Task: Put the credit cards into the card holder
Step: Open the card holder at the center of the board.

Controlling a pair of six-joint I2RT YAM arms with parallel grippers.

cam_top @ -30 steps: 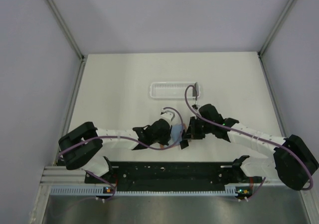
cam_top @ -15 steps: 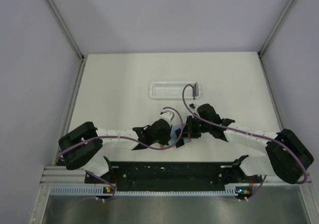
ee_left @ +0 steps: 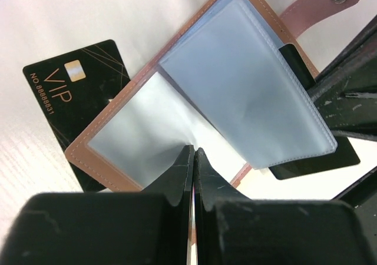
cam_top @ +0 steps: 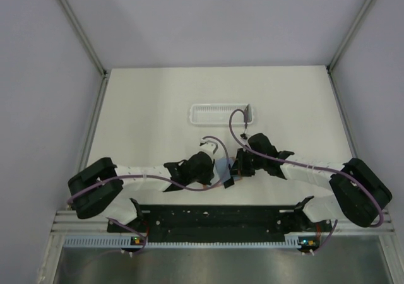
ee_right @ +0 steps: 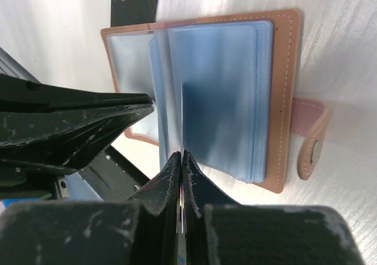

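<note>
The left tool [ee_left: 193, 156] is clenched, its fingers pressed together with the tips at the near edge of the open card holder [ee_left: 235, 88], on the clear pocket. Whether it pinches a leaf or only pins it down I cannot tell. The right tool [ee_right: 181, 159] is clenched too, and appears to be grasping the second card [ee_left: 312, 162]. From its own wrist that card shows only as a thin edge running up from the fingertips into the pale blue sleeves.

The holder lies open on the desk [ee_left: 59, 17], close to the middle of its near edge, between the two tools, with its snap strap flung out to one side. The second card sits partly tucked under a blue leaf, with a good part of it showing (so it is not seated). The VIP card [ee_left: 65, 94] lies flat on the desk with one corner under the holder's brown cover, in no pocket and in no tool.

I judge the task under way but with neither card home. The second card has to be pushed fully in, and the VIP card has to be picked up and inserted. Farther back, a white tray [cam_top: 218, 113] sits well apart.
</note>
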